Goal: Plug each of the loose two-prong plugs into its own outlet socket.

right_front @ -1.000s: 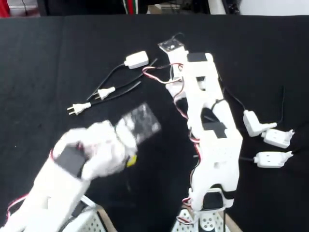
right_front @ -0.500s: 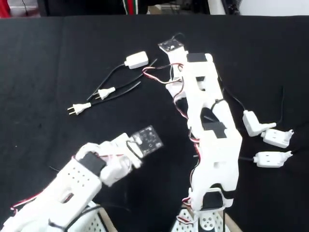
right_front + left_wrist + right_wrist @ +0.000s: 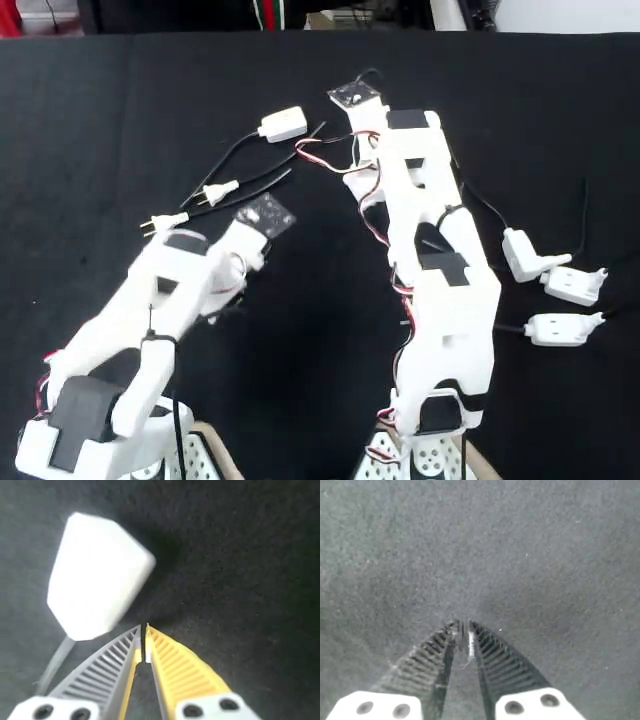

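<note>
Right gripper above a dark cloth surface.
Two dark ribbed jaws, tips drawn together with a hairline slit between them. A white mounting plate with round holes sits at the base of each. The surface is dark grey and fuzzy, with faint pale specks.

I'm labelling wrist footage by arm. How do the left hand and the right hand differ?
The left hand has one grey and one yellow ribbed finger; the right hand has two black ones. The left hand lies beside a white plastic block; the right hand is over plain black cloth. Both are shut.
</note>
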Robot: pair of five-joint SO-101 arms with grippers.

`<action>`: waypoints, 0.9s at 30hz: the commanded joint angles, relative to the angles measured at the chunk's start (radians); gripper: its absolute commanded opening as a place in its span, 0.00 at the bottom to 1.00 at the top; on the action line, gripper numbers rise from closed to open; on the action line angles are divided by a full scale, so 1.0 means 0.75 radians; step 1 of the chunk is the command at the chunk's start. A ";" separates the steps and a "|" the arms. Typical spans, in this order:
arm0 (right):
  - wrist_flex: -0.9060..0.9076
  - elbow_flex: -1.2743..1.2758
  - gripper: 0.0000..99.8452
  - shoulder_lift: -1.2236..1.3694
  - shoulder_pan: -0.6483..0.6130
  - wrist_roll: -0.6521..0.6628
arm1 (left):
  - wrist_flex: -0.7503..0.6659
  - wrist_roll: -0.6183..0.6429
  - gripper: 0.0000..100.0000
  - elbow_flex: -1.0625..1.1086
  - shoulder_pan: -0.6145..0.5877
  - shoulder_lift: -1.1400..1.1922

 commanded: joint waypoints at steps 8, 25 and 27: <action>-0.006 -0.028 0.01 -0.005 0.020 0.000 | 0.458 -0.010 0.03 -0.136 -0.171 -0.917; 0.065 -0.116 0.02 -0.122 -0.364 0.002 | 0.393 0.090 0.03 0.758 -1.038 -2.029; 0.043 -0.177 0.02 -0.126 -0.423 -0.002 | 0.368 0.090 0.03 0.875 -1.051 -2.079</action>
